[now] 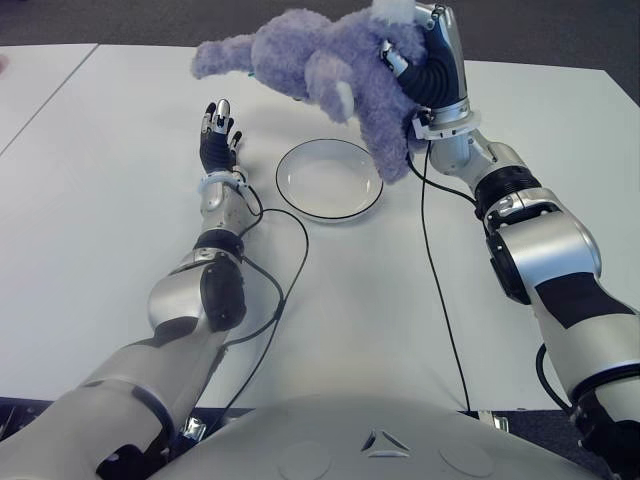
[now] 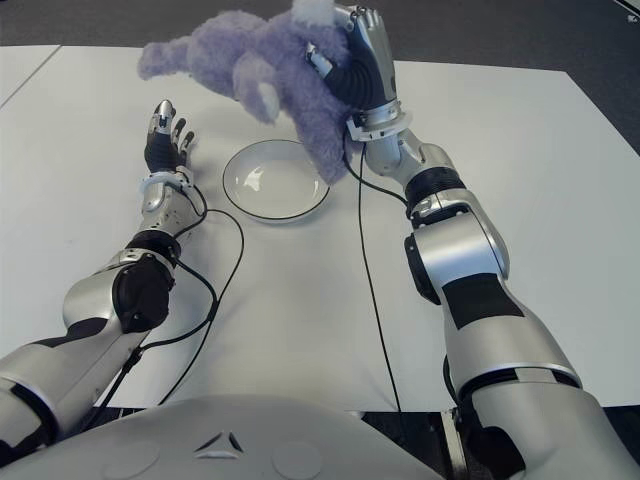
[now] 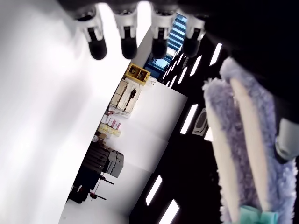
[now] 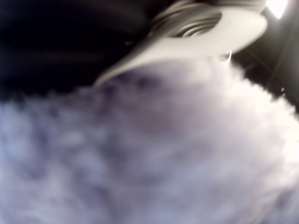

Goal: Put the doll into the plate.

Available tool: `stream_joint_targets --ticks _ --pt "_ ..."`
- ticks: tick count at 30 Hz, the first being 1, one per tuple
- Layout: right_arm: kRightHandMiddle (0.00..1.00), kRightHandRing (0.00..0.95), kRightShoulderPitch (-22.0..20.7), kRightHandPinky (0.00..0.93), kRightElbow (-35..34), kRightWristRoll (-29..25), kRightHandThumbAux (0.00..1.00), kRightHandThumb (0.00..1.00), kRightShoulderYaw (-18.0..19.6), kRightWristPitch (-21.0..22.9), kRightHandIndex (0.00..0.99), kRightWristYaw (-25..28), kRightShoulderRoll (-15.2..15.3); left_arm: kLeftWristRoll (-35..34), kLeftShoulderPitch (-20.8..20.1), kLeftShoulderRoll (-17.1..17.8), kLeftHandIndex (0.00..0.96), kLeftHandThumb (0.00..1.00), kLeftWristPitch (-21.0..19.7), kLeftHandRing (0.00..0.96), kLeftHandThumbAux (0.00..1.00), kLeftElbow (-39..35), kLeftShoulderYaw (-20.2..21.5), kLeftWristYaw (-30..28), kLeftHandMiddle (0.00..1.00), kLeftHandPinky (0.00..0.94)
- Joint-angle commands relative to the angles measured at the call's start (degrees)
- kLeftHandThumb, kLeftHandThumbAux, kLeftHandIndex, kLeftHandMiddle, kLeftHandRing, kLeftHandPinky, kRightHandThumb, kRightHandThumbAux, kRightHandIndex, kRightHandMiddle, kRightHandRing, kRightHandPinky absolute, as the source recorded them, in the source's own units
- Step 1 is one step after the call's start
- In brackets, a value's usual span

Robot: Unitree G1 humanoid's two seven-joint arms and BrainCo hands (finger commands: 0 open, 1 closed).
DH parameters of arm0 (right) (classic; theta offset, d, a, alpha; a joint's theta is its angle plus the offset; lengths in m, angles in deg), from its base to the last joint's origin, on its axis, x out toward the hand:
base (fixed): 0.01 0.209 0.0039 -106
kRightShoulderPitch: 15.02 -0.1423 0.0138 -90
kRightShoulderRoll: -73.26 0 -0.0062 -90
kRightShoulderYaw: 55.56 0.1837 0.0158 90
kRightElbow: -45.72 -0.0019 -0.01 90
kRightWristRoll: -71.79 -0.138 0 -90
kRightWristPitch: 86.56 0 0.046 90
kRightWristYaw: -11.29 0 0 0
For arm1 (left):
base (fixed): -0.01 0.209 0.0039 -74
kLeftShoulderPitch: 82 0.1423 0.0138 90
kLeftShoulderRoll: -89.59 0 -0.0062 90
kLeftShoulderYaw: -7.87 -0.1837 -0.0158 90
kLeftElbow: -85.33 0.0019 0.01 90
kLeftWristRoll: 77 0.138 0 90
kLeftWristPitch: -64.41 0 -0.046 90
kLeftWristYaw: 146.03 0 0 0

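Overhead, the right robot hand (image 1: 425, 60) grips the doll (image 1: 320, 65) above the white table (image 1: 100, 200)'s plate (image 1: 330, 180).

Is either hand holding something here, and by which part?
The right hand grips the purple plush doll around its body, lifted above the table near the plate. The left hand is open and holds nothing.

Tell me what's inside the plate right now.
Nothing shows inside the plate; its bare white centre is visible. The right hand holds the doll in the air above its far right rim, hiding that edge. The left hand shows left of the plate, fingers spread.
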State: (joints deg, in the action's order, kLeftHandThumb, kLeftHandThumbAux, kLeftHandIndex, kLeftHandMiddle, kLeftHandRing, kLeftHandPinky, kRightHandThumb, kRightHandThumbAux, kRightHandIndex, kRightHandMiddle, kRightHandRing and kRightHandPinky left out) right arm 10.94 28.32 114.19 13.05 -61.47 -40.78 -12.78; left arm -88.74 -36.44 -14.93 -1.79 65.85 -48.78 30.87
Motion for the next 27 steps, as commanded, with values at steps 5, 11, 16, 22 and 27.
stream_joint_targets --ticks 5,11,16,22,27 --pt "0.861 0.858 4.23 0.857 0.51 1.92 0.724 0.701 -3.61 -1.61 0.438 1.12 -2.46 -1.49 11.31 -2.9 0.0 0.0 -8.31 0.069 0.51 7.53 1.61 2.32 0.062 0.085" --pt "0.864 0.86 5.27 0.852 1.44 -0.39 0.724 0.701 -3.62 -2.04 0.437 6.93 -2.74 -1.45 11.33 -2.84 0.0 0.0 -8.44 0.076 0.511 7.55 1.56 2.51 0.068 0.091" --pt "0.867 0.861 6.87 0.861 2.46 -3.16 0.725 0.7 -2.6 -2.39 0.437 13.76 -3.4 -1.51 11.28 -2.91 0.0 0.0 -8.48 0.079 0.511 7.54 1.58 2.46 0.069 0.093" --pt "0.88 0.875 9.13 0.868 3.33 -3.16 0.727 0.7 -3.19 0.23 0.437 17.29 -3.84 -1.43 11.21 -2.96 0.0 0.0 -8.36 0.08 0.51 7.53 1.5 2.53 0.069 0.095" --pt "0.889 0.882 9.83 0.876 3.05 -2.73 0.728 0.699 -3.67 0.95 0.437 19.12 -3.55 -1.27 11.05 -2.93 0.0 0.0 -8.4 0.087 0.509 7.53 1.34 2.71 0.075 0.099"
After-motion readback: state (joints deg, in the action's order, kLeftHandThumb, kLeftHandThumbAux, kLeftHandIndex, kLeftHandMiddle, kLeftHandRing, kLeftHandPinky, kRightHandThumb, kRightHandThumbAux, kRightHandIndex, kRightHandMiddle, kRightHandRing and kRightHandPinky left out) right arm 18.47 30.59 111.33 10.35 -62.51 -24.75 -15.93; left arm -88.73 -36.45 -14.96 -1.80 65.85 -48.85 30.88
